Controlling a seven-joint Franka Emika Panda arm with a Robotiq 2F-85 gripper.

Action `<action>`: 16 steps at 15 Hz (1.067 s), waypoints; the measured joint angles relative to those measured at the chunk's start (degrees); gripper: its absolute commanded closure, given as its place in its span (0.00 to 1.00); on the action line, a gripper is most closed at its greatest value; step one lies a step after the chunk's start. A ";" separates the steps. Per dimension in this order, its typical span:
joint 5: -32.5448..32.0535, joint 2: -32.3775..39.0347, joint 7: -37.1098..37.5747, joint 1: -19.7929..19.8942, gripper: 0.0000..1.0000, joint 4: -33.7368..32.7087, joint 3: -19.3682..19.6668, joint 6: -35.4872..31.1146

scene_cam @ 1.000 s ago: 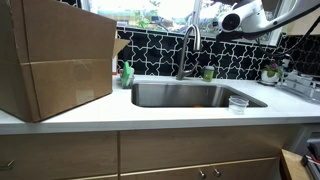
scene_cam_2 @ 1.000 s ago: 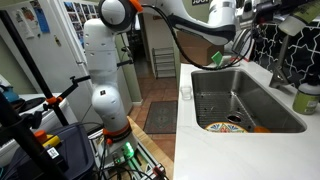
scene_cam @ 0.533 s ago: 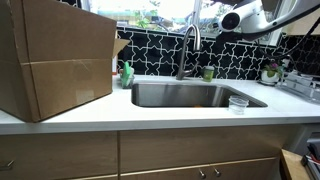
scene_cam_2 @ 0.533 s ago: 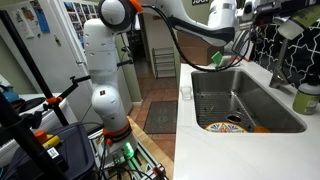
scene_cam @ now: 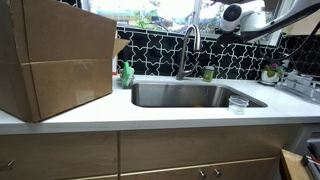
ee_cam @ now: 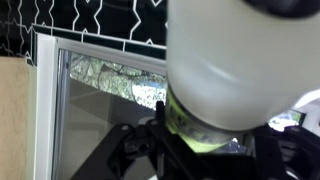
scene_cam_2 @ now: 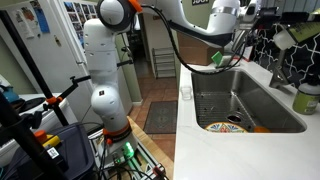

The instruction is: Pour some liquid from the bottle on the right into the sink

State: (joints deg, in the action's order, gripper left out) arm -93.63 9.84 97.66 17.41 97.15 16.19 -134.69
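Note:
My gripper (scene_cam: 222, 20) is high above the sink (scene_cam: 190, 96), near the faucet (scene_cam: 188, 50), and is shut on a white bottle with a yellow-green band. In the wrist view the bottle (ee_cam: 230, 60) fills the upper right of the frame, and the dark jaws (ee_cam: 200, 150) clamp its banded end. In an exterior view the held bottle (scene_cam_2: 286, 33) points out from the gripper (scene_cam_2: 252, 15) at a tilt over the steel sink (scene_cam_2: 240, 100). No liquid stream shows.
A big cardboard box (scene_cam: 55, 60) stands on the counter beside the sink. A green soap bottle (scene_cam: 126, 73) and a small green pot (scene_cam: 208, 73) stand behind the basin. A clear plastic cup (scene_cam: 238, 102) stands at the sink's rim, and a potted plant (scene_cam: 270, 73) is beyond it.
The gripper has dropped slightly and turned with the bottle, which now tilts more. Nothing else has moved.

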 measured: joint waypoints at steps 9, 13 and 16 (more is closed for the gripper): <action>42.00 0.36 -27.70 4.64 0.62 -0.01 0.03 -1.18; 58.82 1.07 -38.80 6.84 0.37 -0.03 -0.81 -0.37; 60.69 1.54 -39.91 7.37 0.37 -0.03 -1.12 -0.37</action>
State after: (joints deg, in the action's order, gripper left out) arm -32.95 11.38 57.75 24.78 97.12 15.07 -135.07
